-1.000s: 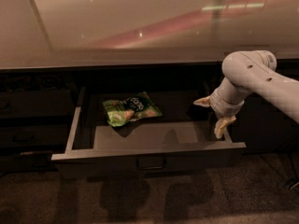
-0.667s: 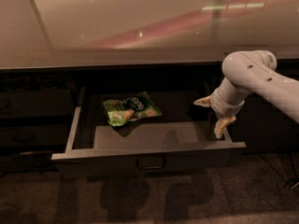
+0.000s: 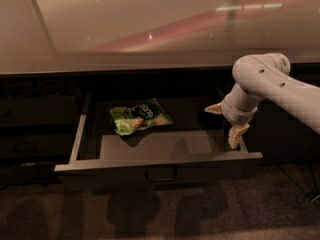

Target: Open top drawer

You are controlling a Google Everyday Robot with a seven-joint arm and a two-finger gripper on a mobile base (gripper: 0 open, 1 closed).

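At right end of open top drawer (image 3: 160, 162), gripper (image 3: 226, 122) moved slightly left, fingers (image 3: 236, 135) seemingly apart, green bag (image 3: 140, 116) inside.

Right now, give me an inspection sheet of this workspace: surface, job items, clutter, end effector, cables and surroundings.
Surface: glossy countertop, showing light reflections.
Job's things: top drawer pulled well out; loop handle at front centre, nothing touching it.
Clutter: green snack bag lying in the drawer, back left.
Grippers: end effector at the drawer's right side, by its right wall, fingers apart, holding nothing.
Cables: nothing seen.
Surroundings: closed dark drawer fronts to the left; carpeted floor below.
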